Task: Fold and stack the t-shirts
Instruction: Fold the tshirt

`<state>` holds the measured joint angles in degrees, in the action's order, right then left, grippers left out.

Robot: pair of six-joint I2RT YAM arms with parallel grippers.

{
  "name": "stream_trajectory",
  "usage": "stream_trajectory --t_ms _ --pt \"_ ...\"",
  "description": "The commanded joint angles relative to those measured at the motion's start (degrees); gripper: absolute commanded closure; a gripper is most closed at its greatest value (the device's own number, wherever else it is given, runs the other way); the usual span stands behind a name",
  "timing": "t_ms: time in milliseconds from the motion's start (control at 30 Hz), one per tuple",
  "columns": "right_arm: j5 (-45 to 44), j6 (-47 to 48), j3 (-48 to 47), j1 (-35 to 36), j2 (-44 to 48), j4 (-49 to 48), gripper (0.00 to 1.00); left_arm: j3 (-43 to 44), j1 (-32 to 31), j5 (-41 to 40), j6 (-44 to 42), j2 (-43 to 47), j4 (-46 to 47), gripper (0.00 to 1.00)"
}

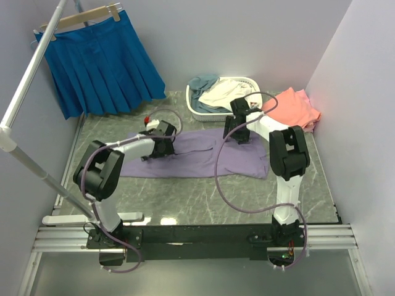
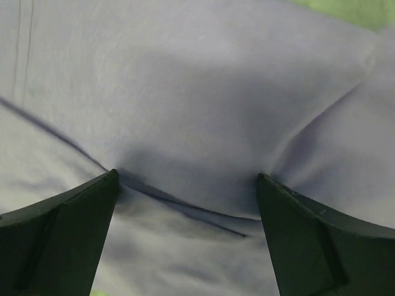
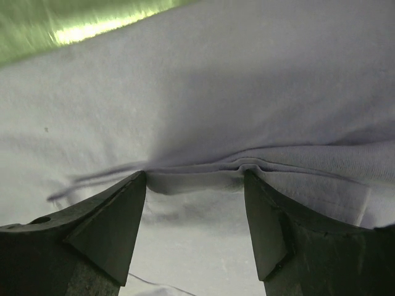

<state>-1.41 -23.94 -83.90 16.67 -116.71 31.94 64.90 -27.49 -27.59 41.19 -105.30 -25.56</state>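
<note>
A large lavender-purple t-shirt (image 1: 197,161) lies spread flat across the middle of the table. My left gripper (image 1: 162,145) is down on its left part, jaws wide open. In the left wrist view both fingertips (image 2: 111,180) press into the lavender cloth (image 2: 197,92) with a dark crease running between them. My right gripper (image 1: 238,136) is down on the shirt's upper right part, also open. In the right wrist view it (image 3: 195,175) straddles a bunched hem of the lavender cloth (image 3: 247,92). Neither gripper has closed on the cloth.
A white lattice basket (image 1: 245,81) at the back holds cream-white (image 1: 223,95) and grey-blue (image 1: 202,83) tees. Coral-pink tees (image 1: 297,108) lie at the back right by the wall. A bright blue pleated skirt (image 1: 102,65) hangs on a hanger at the back left, beside a slanted metal pole (image 1: 31,80).
</note>
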Motion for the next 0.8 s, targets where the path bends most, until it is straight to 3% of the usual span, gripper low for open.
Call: stream_trajectory --t_ms 0,233,467,567,767 --pt "1.2 2.1 -7.9 0.9 -6.8 3.3 0.28 -10.2 -7.2 12.3 4.4 0.2 -5.6 0.01" --pt "3.4 6.3 -23.2 4.6 -15.7 12.9 0.28 -15.4 -22.2 21.3 9.7 1.9 -6.4 0.01" --pt "6.8 13.3 -38.9 12.5 -25.1 22.7 0.27 -12.0 -42.1 30.1 12.6 -0.3 -8.8 0.01" --pt "7.0 15.2 -41.5 16.5 -26.9 24.7 0.26 -9.5 -47.2 32.4 13.1 -1.1 -10.1 0.01" --pt "13.4 18.7 -44.5 21.0 -28.6 23.9 0.24 -6.6 -49.3 33.4 11.7 1.8 -11.4 0.01"
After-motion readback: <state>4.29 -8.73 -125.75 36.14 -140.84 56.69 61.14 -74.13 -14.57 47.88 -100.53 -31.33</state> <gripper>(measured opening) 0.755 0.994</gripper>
